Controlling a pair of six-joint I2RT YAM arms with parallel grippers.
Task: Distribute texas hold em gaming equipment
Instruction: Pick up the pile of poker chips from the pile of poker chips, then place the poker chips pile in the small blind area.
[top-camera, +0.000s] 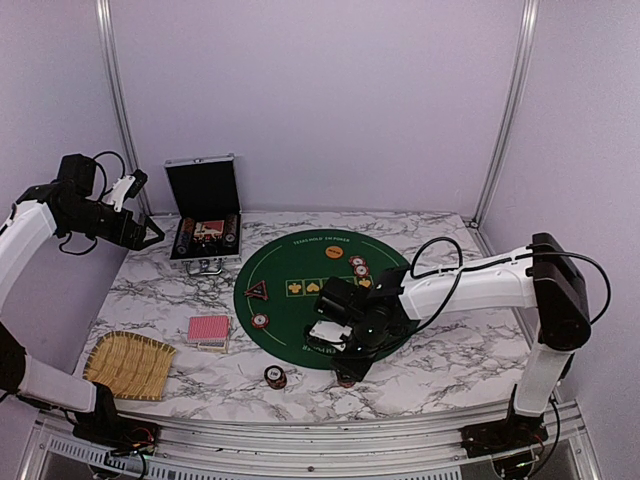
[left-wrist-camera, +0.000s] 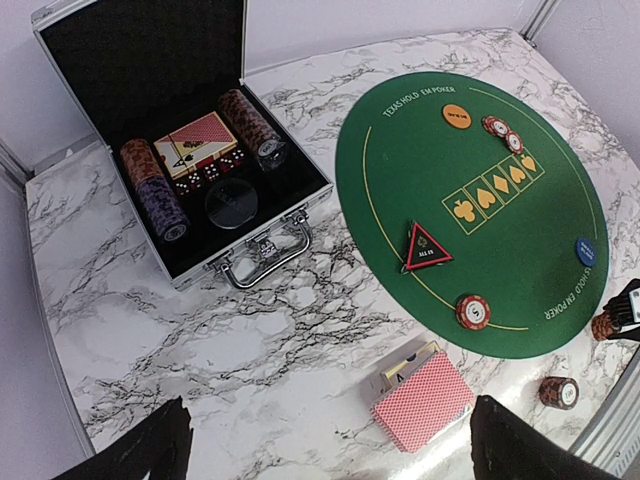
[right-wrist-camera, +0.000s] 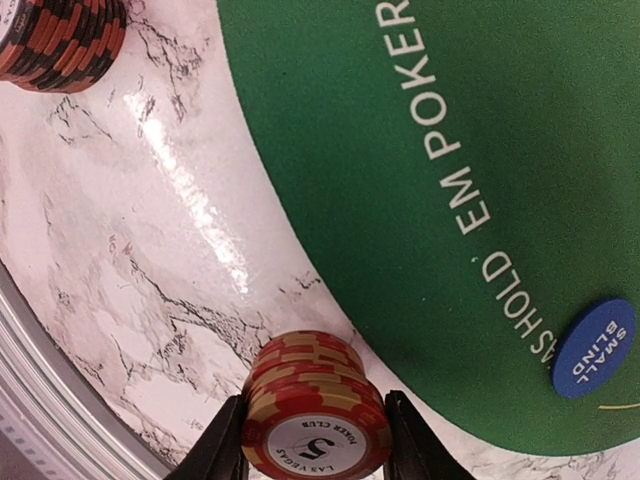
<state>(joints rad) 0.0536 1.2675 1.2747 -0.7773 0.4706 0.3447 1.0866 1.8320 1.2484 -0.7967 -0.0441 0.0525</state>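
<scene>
1. Over the marble table (top-camera: 440, 360), my right gripper's (right-wrist-camera: 317, 440) jaws stood narrowed against both sides of a red chip stack (right-wrist-camera: 315, 400), which rested just off the green mat (right-wrist-camera: 400, 150).
2. The blue small-blind button (right-wrist-camera: 594, 347) lay on the mat nearby, so I judged it placed.
3. My left gripper (left-wrist-camera: 330, 450) hung wide and empty. The card deck (left-wrist-camera: 425, 402) and the chip rows (left-wrist-camera: 155, 190) in the silver case (left-wrist-camera: 140, 60) looked undistributed.

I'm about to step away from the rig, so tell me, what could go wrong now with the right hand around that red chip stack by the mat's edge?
1. The right hand flanks the loose red chip stack from the sides only; lower chips may slip out and scatter.
2. The stack stands near the front edge of the table, so a spilled chip might roll off.
</scene>
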